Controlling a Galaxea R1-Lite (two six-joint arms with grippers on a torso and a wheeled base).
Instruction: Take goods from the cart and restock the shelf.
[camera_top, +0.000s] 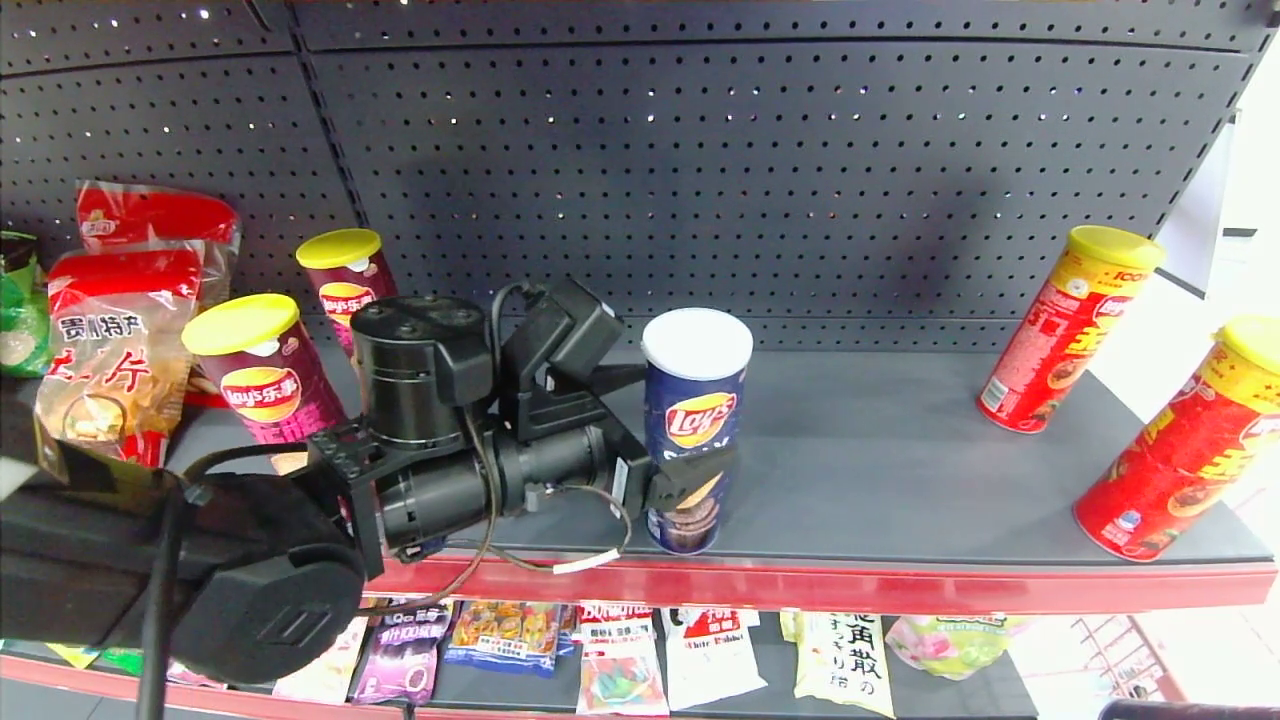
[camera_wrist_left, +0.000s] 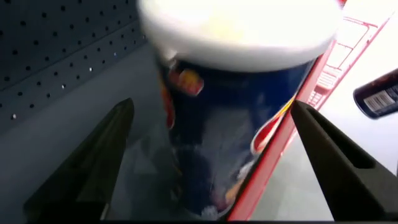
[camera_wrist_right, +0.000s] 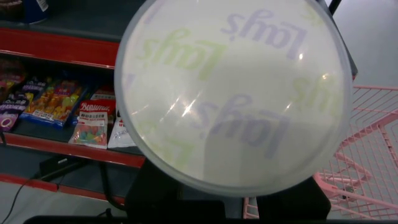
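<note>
Blue can (camera_top: 695, 430) standing at shelf (camera_top: 900, 490) 6 o'clock edge; my left pincer (camera_wrist_left: 211, 112) gaping astride it, gripping nothing; next can (camera_wrist_right: 233, 93) waiting; right pincer: gripping a can.

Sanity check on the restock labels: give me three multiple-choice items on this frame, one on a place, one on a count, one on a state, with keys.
1. Where does the dark blue chip tube with the white lid stand?
A. at the front of the grey shelf, just behind its red edge
B. at the shelf's very back
C. at the shelf's far right end

2. How many red chip tubes with yellow lids stand on the shelf?
A. one
B. two
C. four

3. What state is the left hand in?
A. shut on the blue tube
B. shut with nothing in it
C. open, straddling the blue tube

Key:
1 A: in the head view, the tube's base sits right by the red edge.
2 B: two stand at the right.
3 C: the left wrist view shows gaps on both sides of the tube.
</note>
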